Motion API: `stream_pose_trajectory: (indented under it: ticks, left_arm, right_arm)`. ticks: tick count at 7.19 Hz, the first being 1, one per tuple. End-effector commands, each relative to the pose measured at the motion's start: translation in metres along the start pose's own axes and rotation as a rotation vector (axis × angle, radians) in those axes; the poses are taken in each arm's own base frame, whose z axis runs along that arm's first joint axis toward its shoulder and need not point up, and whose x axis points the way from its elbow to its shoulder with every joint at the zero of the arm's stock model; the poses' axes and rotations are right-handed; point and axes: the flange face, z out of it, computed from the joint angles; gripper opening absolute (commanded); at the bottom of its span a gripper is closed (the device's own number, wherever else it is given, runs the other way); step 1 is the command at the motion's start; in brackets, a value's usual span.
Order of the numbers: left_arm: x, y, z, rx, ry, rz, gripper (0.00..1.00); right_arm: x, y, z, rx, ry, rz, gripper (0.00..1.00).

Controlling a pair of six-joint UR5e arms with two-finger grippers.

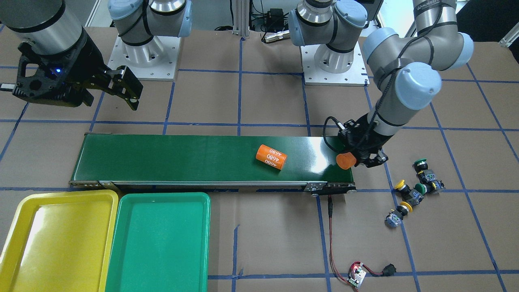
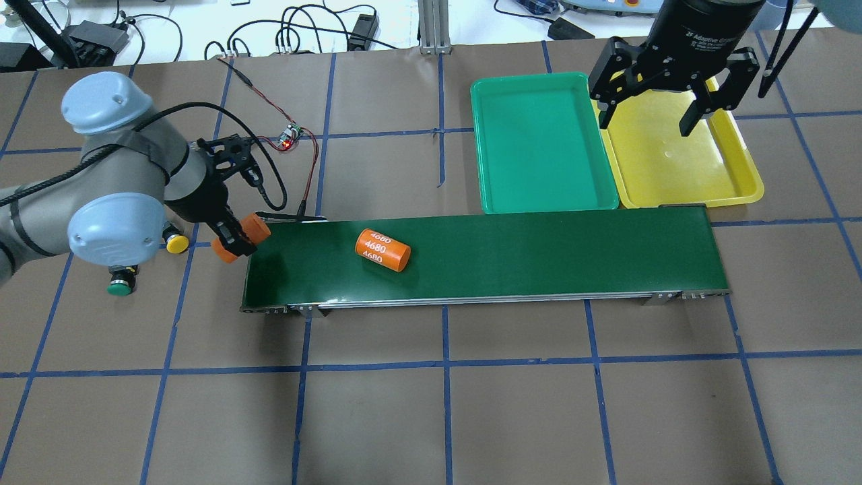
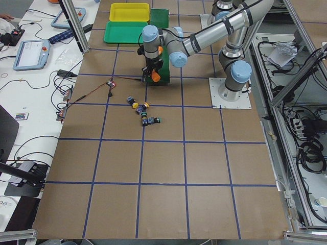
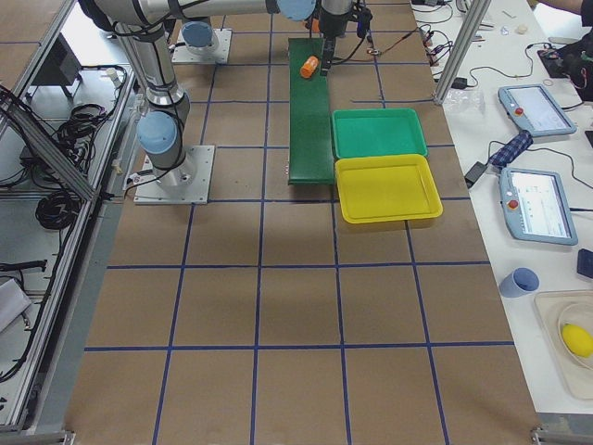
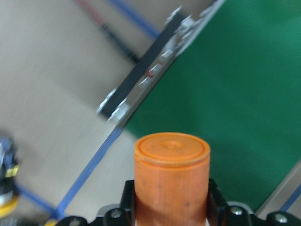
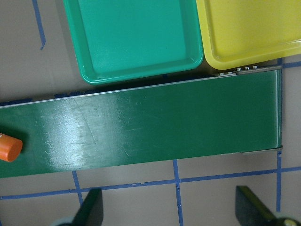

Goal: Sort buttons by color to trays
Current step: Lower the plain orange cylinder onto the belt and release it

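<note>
Four buttons lie on the brown table beyond the conveyor's end: two green-capped [image 1: 420, 164] [image 1: 420, 188] and two yellow-capped [image 1: 401, 185] [image 1: 405, 206]. In the overhead view only one yellow [image 2: 177, 244] and one green [image 2: 120, 288] show; the arm hides the others. My left gripper [image 1: 352, 159] is shut on a plain orange cylinder [image 5: 171, 179] at the belt's end, away from the buttons. My right gripper [image 2: 650, 113] is open and empty, high above the conveyor belt. The green tray [image 2: 539, 141] sits beside the yellow tray. Both trays hold nothing.
The long dark green conveyor belt [image 2: 539, 256] runs across the table's middle with an orange cylinder marked "4680" [image 2: 382, 250] lying on it. A small circuit board with a red light [image 2: 291, 137] and its wires lie in front of the belt's right end.
</note>
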Motion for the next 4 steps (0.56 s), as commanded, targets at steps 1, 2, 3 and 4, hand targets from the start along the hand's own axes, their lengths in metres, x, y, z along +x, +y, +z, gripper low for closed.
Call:
stream_pose_trajectory:
  ticks: [1, 2, 3, 4]
  left_arm:
    - [0.048, -0.045, 0.004, -0.012, -0.050, 0.178, 0.00]
    - [0.044, -0.048, 0.019, -0.047, -0.042, 0.184, 0.00]
    - [0.049, -0.046, 0.023, -0.052, -0.036, 0.182, 0.27]
    - [0.056, -0.040, 0.032, -0.072, -0.022, 0.176, 0.95]
  right_arm:
    - [0.001, 0.000, 0.000, -0.001, 0.000, 0.001, 1.00]
    - [0.000, 0.000, 0.000, 0.000, 0.000, 0.000, 1.00]
    - [0.000, 0.000, 0.000, -0.001, 0.003, 0.000, 1.00]
    - [0.000, 0.000, 0.000, -0.001, 0.006, 0.000, 1.00]
